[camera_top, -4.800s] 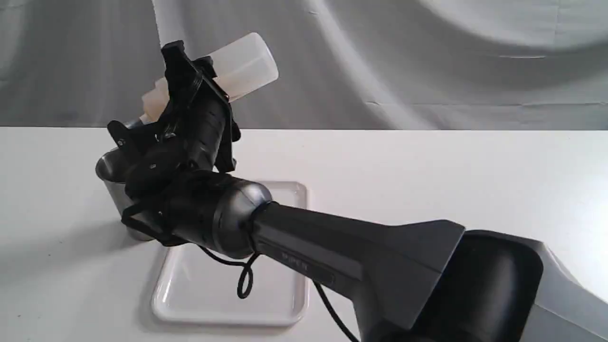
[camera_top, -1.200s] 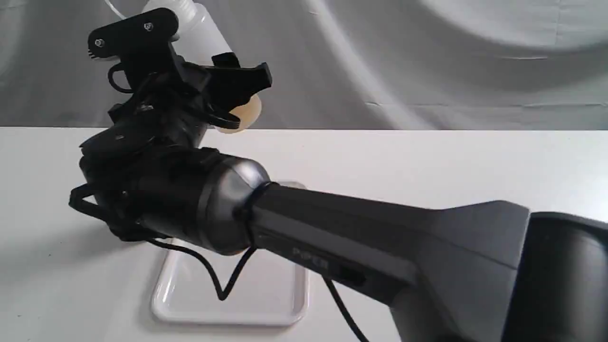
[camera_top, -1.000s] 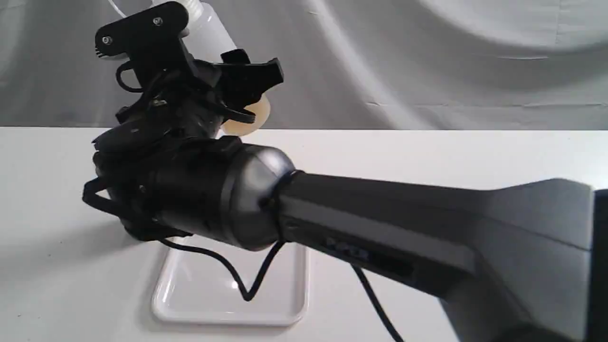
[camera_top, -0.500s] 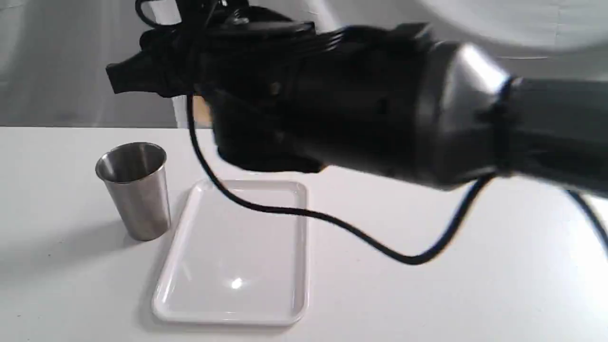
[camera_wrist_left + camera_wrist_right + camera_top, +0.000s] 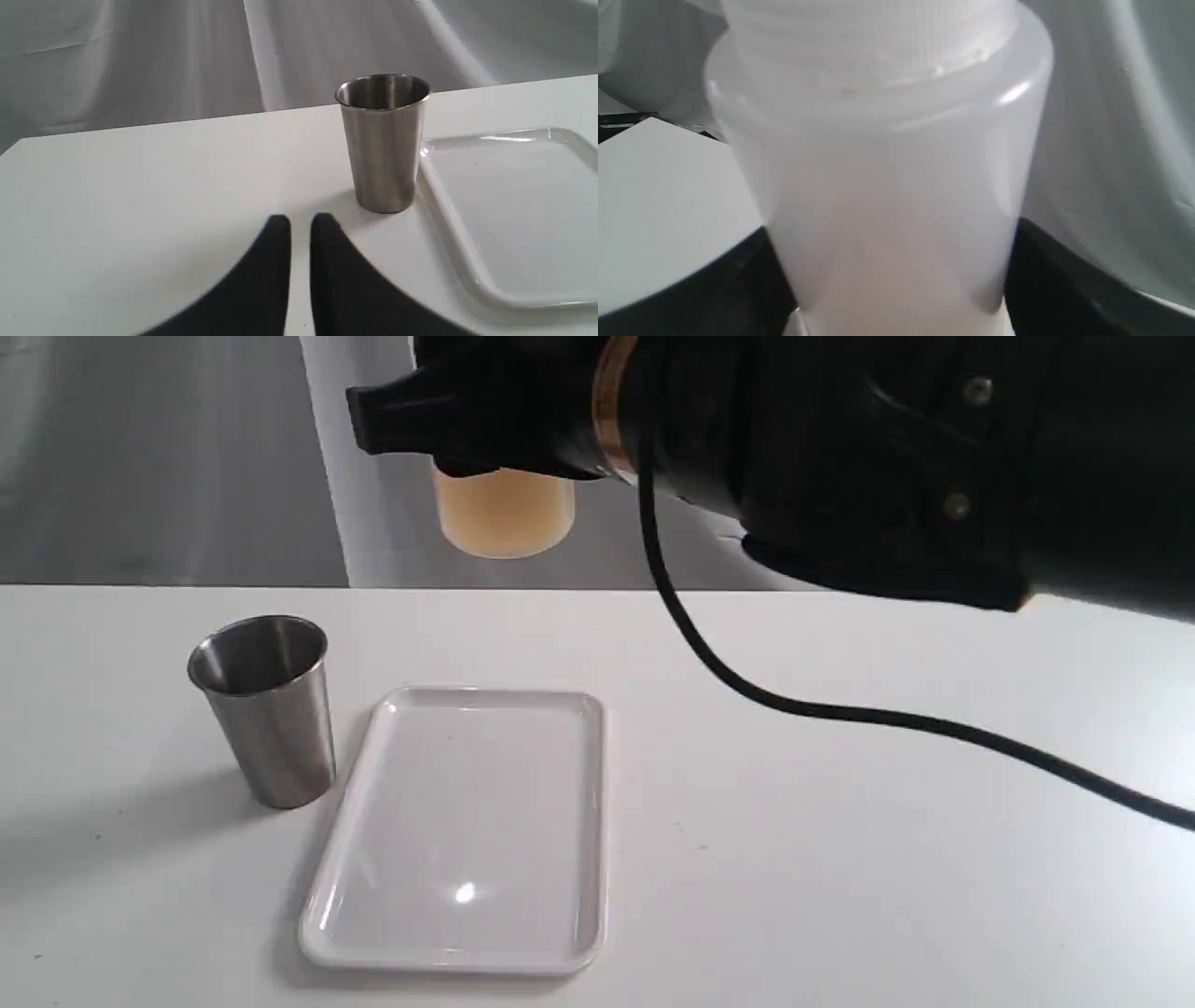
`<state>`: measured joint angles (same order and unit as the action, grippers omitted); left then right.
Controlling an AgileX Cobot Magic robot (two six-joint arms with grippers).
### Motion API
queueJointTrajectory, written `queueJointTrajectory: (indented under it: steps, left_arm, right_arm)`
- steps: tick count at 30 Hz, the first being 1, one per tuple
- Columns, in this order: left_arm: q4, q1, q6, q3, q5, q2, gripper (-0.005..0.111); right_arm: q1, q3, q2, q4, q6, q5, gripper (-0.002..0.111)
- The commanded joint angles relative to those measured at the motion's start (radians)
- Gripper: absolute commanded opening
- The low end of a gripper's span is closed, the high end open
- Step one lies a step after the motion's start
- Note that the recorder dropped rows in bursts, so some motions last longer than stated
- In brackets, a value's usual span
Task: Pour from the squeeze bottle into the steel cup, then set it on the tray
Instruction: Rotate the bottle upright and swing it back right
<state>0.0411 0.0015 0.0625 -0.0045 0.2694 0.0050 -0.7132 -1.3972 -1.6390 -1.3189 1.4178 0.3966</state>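
The squeeze bottle (image 5: 504, 513) hangs upright in the air beyond the tray's far edge, amber liquid showing in its bottom part. My right gripper (image 5: 495, 434) is shut on it from the sides; the bottle's upper part is hidden behind the arm. In the right wrist view the bottle (image 5: 887, 177) fills the picture between the black fingers (image 5: 752, 284). The steel cup (image 5: 263, 709) stands upright on the table, just left of the white tray (image 5: 467, 821), which has nothing on it. My left gripper (image 5: 300, 226) is well above the table, in front of the cup (image 5: 383, 144), its fingers nearly touching with nothing between them.
The right arm's black wrist (image 5: 840, 448) and its cable (image 5: 840, 709) hang over the table to the right of the tray. A grey cloth backdrop (image 5: 168, 457) closes off the far side. The tray's near corner (image 5: 514, 210) lies right of the cup in the left wrist view.
The right arm has swung up and to the right with the bottle, which went from tilted to upright. The cup and tray now show in full.
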Motion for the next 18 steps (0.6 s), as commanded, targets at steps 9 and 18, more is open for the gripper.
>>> queueJointTrajectory:
  steps: [9, 18]
  left_arm:
    - [0.002, -0.001, -0.002, 0.004, -0.007, -0.005, 0.008]
    - [0.002, -0.001, -0.002, 0.004, -0.007, -0.005, 0.008]
  right_arm:
    - [0.008, 0.001, 0.022, 0.180, -0.059, -0.015, 0.034]
    - [0.038, 0.001, 0.012, 0.406, -0.456, -0.190, 0.034]
